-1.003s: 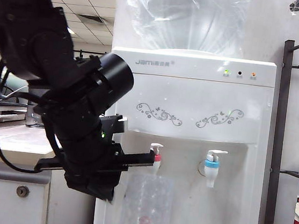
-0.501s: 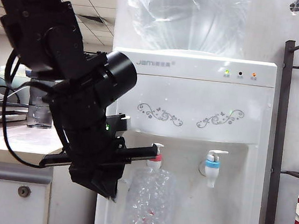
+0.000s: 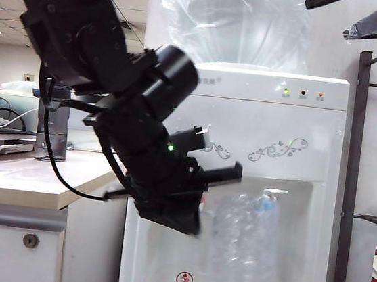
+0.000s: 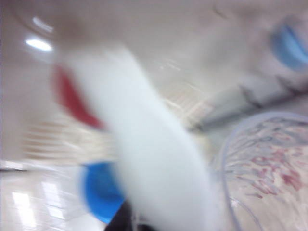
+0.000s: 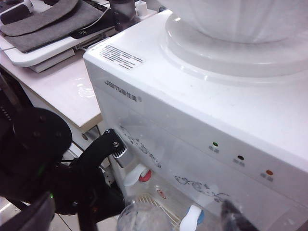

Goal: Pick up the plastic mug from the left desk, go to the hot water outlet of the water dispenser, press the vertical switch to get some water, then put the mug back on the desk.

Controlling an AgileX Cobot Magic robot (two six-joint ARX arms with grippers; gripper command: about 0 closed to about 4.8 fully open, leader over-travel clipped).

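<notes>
My left gripper (image 3: 211, 196) is shut on the clear, rippled plastic mug (image 3: 243, 246) and holds it in the air in front of the water dispenser (image 3: 265, 122), over the blue-collared tap (image 3: 266, 203). In the exterior view the black arm hides the hot water outlet. From the right wrist view the hot water outlet (image 5: 143, 176) with its white vertical switch (image 5: 132, 177) shows beside the mug's rim (image 5: 144, 215). The left wrist view is blurred, with the mug's rim (image 4: 269, 168) and a red collar (image 4: 72, 98). My right gripper (image 3: 356, 14) hangs open above the dispenser.
The left desk (image 3: 20, 183) holds a dark grey bottle (image 3: 54, 126) and a laptop-like stack (image 5: 43, 29). A round lock (image 3: 31, 240) sits on the cabinet front. A dark metal rack (image 3: 350, 187) stands right of the dispenser. The big clear bottle (image 3: 236, 24) tops it.
My left arm has swung up and to the right with the mug, from below the red-collared tap to in front of the blue-collared one. The right gripper's fingers have come into the exterior view's top right.
</notes>
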